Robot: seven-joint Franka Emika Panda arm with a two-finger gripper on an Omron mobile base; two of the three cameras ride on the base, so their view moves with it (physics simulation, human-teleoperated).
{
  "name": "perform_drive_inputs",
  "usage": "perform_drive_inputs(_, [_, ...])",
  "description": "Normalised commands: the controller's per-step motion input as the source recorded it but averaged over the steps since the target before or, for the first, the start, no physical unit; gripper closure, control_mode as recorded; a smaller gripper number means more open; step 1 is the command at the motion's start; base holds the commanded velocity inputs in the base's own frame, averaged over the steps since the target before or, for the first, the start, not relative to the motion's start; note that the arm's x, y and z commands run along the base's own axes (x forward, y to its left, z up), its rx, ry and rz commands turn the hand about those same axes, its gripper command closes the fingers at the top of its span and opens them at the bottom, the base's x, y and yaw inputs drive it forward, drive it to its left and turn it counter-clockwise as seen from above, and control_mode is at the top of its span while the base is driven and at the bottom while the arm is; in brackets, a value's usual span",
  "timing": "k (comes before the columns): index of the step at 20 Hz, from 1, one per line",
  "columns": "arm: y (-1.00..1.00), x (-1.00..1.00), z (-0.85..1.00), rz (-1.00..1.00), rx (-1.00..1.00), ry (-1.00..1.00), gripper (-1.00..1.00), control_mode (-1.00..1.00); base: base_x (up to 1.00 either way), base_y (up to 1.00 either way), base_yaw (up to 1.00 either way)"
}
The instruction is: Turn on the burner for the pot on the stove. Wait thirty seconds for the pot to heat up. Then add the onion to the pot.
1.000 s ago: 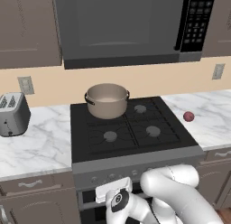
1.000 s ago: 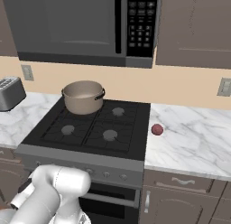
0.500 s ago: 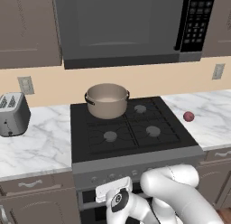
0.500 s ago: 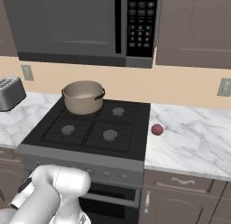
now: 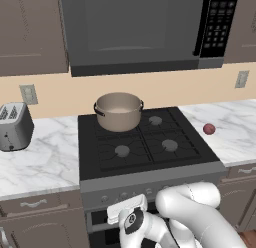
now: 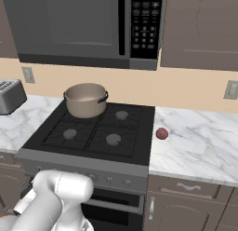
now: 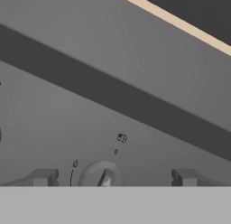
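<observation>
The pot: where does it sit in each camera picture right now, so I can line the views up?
Left base view: the pot sits on the stove's back-left burner, just left of centre.
Right base view: the pot is on that same burner, upper left of centre.
Hand view: not in it; a knob lies between the open fingertips.
Shared landmark: the onion on the counter right of the stove.

Ahead of the gripper [image 7: 110,178]: matt grey metal knob [image 7: 103,175] and panel; pot [image 5: 119,111] beyond, smooth brushed tan metal.
</observation>
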Motion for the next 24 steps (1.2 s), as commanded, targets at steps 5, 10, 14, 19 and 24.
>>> perform_drive_inputs(5, [-0.08, 0.0, 0.0, 0.04, 0.0, 0.0, -1.0, -1.0, 0.0, 0.0, 0.0])
perform_drive_inputs(10, [0.0, 0.06, 0.0, 0.0, 0.0, 0.0, -1.0, -1.0, 0.0, 0.0, 0.0])
perform_drive_inputs(14, [0.0, 0.11, 0.0, 0.0, 0.0, 0.0, -1.0, -1.0, 0.0, 0.0, 0.0])
perform_drive_inputs(19, [0.0, 0.03, 0.0, 0.0, 0.0, 0.0, -1.0, -1.0, 0.0, 0.0, 0.0])
perform_drive_inputs(24, [0.0, 0.0, 0.0, 0.0, 0.0, 0.0, 1.0, -1.0, 0.0, 0.0, 0.0])
